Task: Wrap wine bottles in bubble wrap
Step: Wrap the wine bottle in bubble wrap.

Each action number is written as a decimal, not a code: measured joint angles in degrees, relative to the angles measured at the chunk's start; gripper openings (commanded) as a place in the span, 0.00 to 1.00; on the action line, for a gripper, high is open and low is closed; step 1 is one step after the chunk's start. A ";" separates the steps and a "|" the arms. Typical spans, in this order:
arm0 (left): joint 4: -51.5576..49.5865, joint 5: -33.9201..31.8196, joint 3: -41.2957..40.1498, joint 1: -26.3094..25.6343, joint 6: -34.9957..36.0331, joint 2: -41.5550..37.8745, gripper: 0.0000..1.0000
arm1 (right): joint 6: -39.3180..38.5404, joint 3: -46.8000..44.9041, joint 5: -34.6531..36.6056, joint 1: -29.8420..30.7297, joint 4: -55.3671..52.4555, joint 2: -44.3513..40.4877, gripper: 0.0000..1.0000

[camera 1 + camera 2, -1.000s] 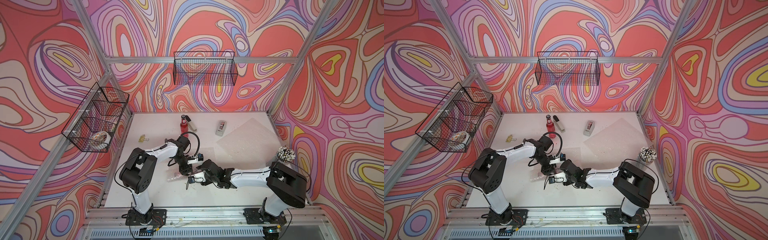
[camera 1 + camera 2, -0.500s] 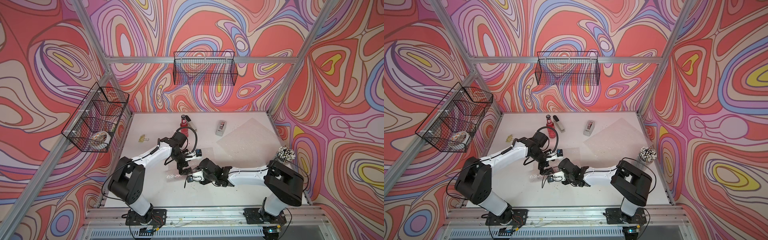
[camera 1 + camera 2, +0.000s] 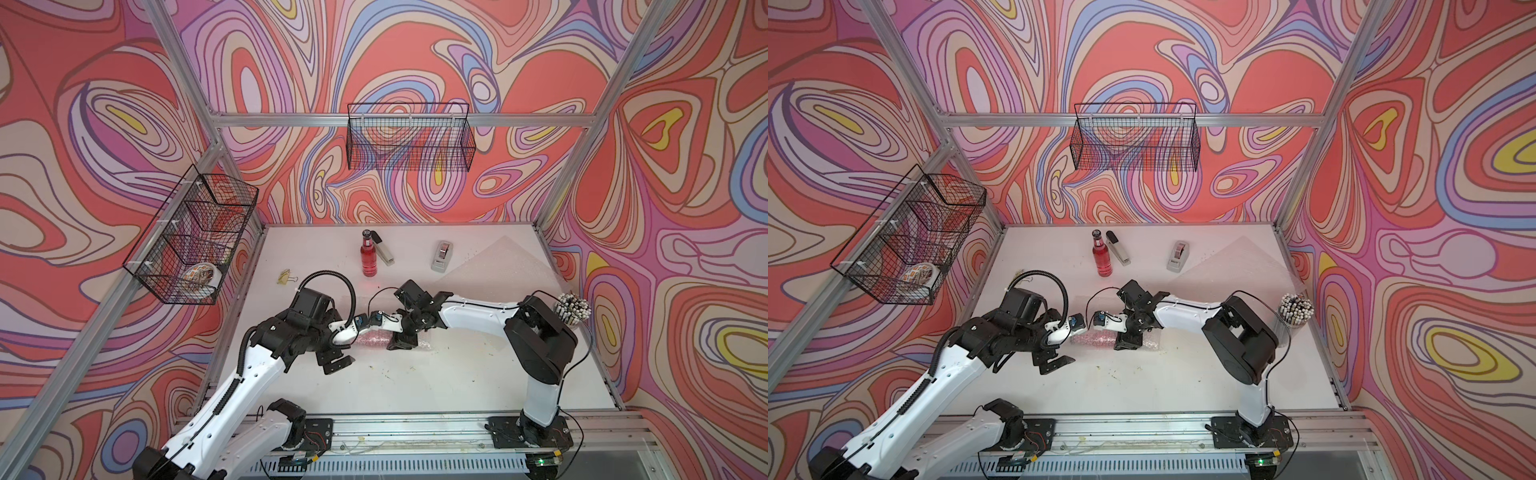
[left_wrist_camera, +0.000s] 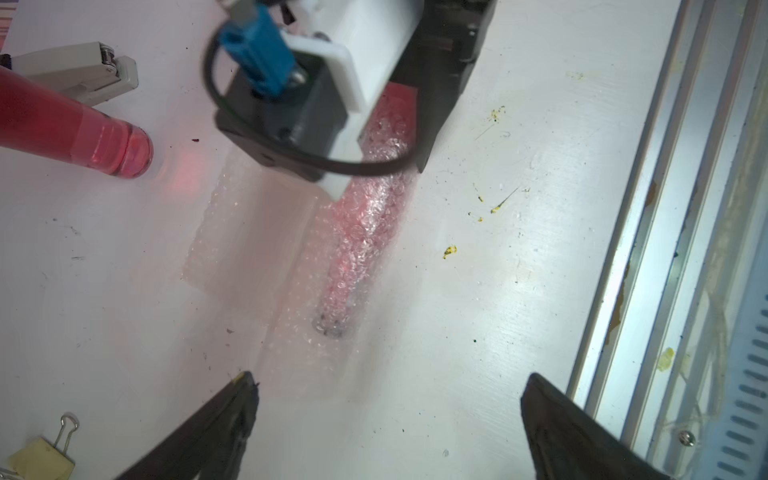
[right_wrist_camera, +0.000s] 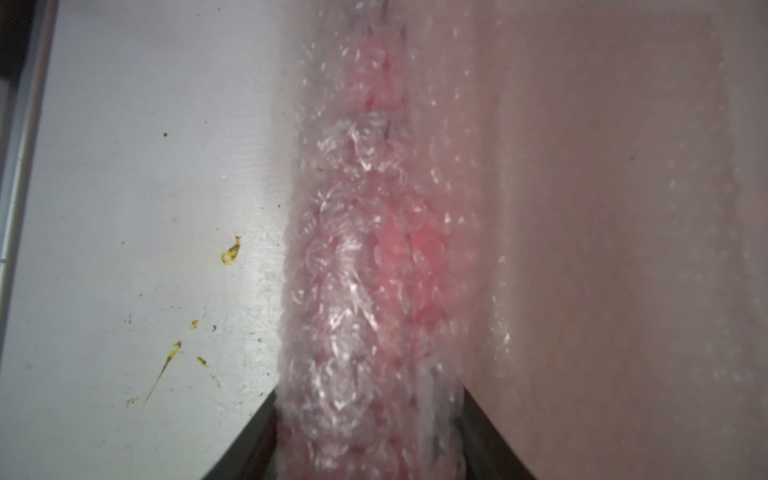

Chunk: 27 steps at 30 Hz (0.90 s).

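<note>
While the right claw (image 3: 402,341) pinches the bottle (image 3: 371,337) through its wrap (image 4: 249,232), the left claw (image 4: 390,386) stands spread wide and holds nothing. Taking the back wall as 12 o'clock and the base rail as 6 in both top views, the bottle lies on its side on the table (image 3: 457,374), just off centre toward 8 o'clock, along the 9-to-3 line. Its dark cap points to 9 o'clock and shows dimly through the film in the left wrist view.

The right claw grips the fat end, at 3 o'clock of the roll, and the right wrist view shows a finger (image 5: 249,440) pressed against each side of the bubbled film. A loose flap of wrap lies flat on the table on the roll's 12 o'clock side.

The left claw sits at 9 o'clock of the cap, apart from the film.

A second bottle (image 3: 368,257) stands upright and bare at 11 o'clock, just beside a stapler (image 3: 383,249). A tape dispenser (image 3: 442,256) sits near 12 o'clock. A spare sheet (image 3: 498,270) lies flat at 2 o'clock, and a clip (image 3: 285,277) at 10 o'clock.
</note>
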 measured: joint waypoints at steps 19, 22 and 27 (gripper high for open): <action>28.61 -9.29 -10.49 -11.93 15.21 15.47 0.87 | 7.02 11.30 -25.64 -8.87 -14.16 12.98 0.47; 31.39 -9.09 -9.79 -12.15 16.65 20.06 0.84 | 8.50 10.51 -26.88 -9.20 -13.38 13.03 0.47; 33.86 -9.11 -7.72 -12.15 18.08 25.79 0.77 | 10.23 9.55 -28.06 -9.51 -11.80 13.00 0.48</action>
